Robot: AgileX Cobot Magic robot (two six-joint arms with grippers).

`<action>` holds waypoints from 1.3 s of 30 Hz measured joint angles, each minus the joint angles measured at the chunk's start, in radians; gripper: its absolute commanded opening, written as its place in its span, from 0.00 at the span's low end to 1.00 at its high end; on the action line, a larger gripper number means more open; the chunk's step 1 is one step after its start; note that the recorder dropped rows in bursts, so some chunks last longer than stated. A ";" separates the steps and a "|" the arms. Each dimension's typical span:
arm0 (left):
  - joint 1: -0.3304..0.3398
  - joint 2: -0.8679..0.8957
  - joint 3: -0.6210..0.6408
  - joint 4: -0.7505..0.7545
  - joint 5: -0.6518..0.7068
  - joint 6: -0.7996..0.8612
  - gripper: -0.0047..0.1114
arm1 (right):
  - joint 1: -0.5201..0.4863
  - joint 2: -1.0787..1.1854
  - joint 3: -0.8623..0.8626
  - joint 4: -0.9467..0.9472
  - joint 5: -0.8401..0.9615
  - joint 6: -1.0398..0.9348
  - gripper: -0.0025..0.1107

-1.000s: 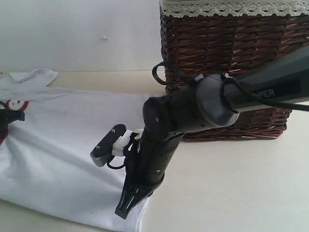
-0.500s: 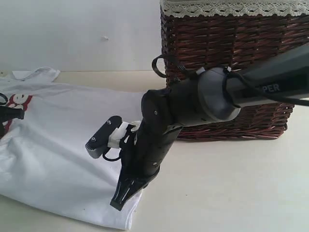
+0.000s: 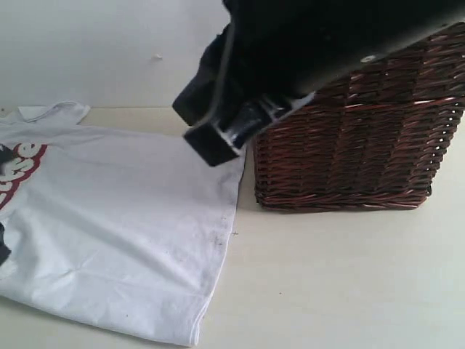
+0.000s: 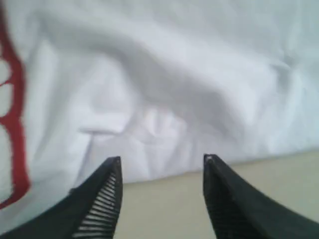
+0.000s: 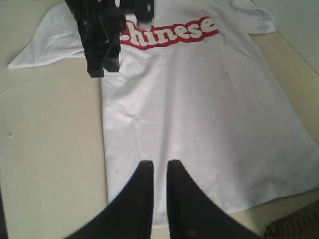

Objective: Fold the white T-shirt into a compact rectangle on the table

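1. Lying flat on the counter (image 3: 349,276), the white T-shirt (image 3: 123,218) fills the left half of the exterior view. More of its red letters (image 3: 22,163) show at the left edge than half a second ago.
2. The left arm (image 5: 99,40) stands over the chest print in the right wrist view. The left jaws are spread wide and hold nothing. They hang over the shirt's edge where the cloth meets bare counter.
3. The shirt's hem corner, which was pinned under the right jaws half a second ago, now lies free near the lower middle. The cloth's right side runs up to just beside the wicker basket (image 3: 349,145).
4. The right arm (image 3: 290,43) has risen off the hem. It now looms dark and close across the top of the exterior view, in front of the basket's upper part.
5. The right jaws are nearly closed, with only a narrow slit between them, and grip nothing. They are above the lower part of the shirt.
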 measured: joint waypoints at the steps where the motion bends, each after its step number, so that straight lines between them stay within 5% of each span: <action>1: -0.042 0.000 0.038 0.000 -0.006 0.096 0.56 | 0.000 -0.039 0.000 -0.018 0.049 0.001 0.13; 8: -0.083 0.000 0.176 0.060 -0.220 0.289 0.56 | 0.000 -0.118 0.000 -0.037 0.106 0.031 0.13; 17: -0.083 0.000 0.271 0.424 -0.421 0.358 0.55 | 0.000 -0.118 0.000 -0.037 0.112 0.031 0.13; 30: -0.083 0.098 0.274 0.507 -0.537 0.360 0.04 | 0.000 -0.118 0.000 -0.037 0.115 0.031 0.13; 39: -0.083 0.021 0.262 0.511 -0.444 0.349 0.04 | 0.000 -0.118 0.000 -0.037 0.117 0.031 0.13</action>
